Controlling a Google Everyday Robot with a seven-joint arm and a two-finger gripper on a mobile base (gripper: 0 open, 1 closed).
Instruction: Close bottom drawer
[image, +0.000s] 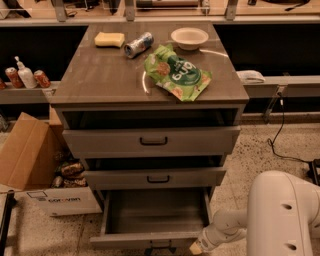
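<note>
The bottom drawer (150, 239) of the grey-brown cabinet is pulled far out, showing its plain grey box interior (156, 212). Its front panel runs along the bottom edge of the view, with the black handle (159, 248) just visible. My gripper (196, 247) is at the end of the white arm, low at the right, right by the drawer front's right end. The two upper drawers (152, 141) are each open a little.
On the cabinet top (100, 75) lie a green snack bag (176, 75), a white bowl (189, 37), a can on its side (138, 44) and a yellow sponge (109, 39). A cardboard box (27, 152) and a white carton (62, 200) stand on the floor at the left. My white arm housing (282, 215) fills the lower right.
</note>
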